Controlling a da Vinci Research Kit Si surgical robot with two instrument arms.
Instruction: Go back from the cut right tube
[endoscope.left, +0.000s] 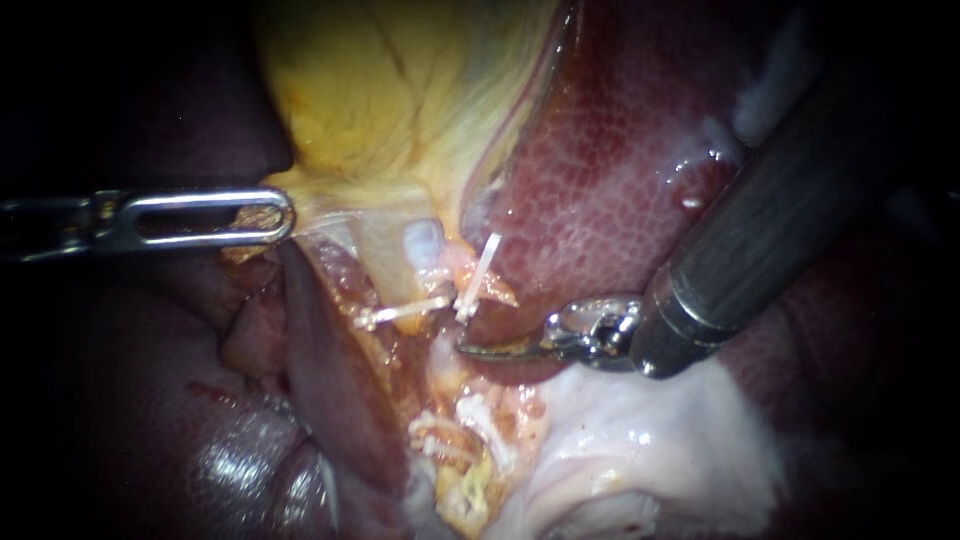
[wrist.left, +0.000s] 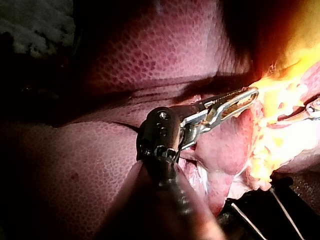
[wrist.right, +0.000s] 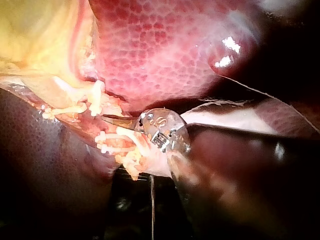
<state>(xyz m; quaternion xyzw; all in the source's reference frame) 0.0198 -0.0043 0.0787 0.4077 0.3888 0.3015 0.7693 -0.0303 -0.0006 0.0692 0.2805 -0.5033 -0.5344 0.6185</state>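
Endoscope view: right instrument (endoscope.left: 482, 350) (blades closed, gripping nothing) sits below the clips (endoscope.left: 478, 276).

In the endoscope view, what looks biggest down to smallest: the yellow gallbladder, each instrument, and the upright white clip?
1. The gallbladder and the right instrument: about alike, and the instrument is nearer the camera, so unranked.
2. The left instrument.
3. The white clip.
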